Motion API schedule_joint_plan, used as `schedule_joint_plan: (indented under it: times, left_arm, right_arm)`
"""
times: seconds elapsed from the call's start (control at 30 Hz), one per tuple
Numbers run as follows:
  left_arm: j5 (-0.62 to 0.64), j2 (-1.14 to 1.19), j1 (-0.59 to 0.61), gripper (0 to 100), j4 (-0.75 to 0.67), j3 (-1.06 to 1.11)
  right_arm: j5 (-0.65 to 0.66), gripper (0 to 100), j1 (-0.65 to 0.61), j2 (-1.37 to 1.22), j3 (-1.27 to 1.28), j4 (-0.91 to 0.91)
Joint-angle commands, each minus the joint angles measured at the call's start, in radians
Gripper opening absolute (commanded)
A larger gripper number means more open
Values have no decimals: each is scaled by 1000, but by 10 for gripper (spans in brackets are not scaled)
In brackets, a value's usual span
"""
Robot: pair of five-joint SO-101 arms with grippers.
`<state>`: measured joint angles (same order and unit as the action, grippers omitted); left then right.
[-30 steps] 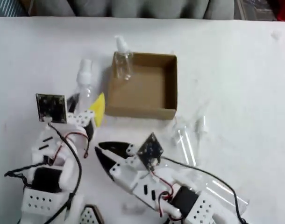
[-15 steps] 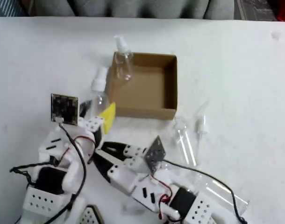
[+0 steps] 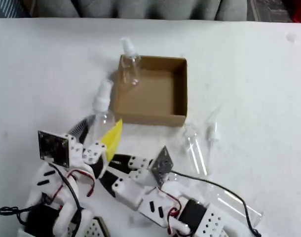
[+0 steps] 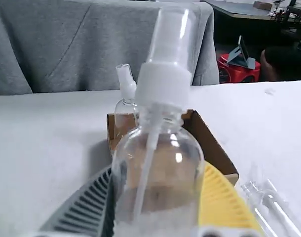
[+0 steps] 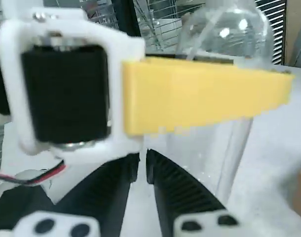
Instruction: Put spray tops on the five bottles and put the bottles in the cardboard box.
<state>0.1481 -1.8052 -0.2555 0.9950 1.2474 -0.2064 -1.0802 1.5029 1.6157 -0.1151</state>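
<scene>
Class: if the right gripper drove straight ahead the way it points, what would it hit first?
Probably the left gripper, at its white motor housing, directly ahead of the right gripper; its spray bottle lies just beyond.

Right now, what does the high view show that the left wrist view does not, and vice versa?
The high view adds the right arm and its wiring. The left wrist view adds the dip tube inside the held bottle and a red object in the room behind. Shared: the left gripper, jaws around that capped bottle, the cardboard box, and another capped bottle standing in its corner.
</scene>
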Motion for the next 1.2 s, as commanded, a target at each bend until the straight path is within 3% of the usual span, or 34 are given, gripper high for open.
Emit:
schedule_joint_plan:
  times: [0.0,0.37,0.6,0.87,1.17]
  left_arm:
    - [8,-24,-41,20,41,-72]
    - [6,-25,-39,20,61,-83]
    - [6,-25,-31,20,60,-80]
    - [6,-25,-31,20,58,-80]
    - [6,-25,-31,20,55,-74]
  right_arm:
    - [-6,17,51,10,-8,22]
    - [-8,17,133,-44,-14,25]
    - [-2,17,137,-220,-21,180]
    - [-6,17,216,-341,-84,186]
    - [-2,17,220,-349,-86,185]
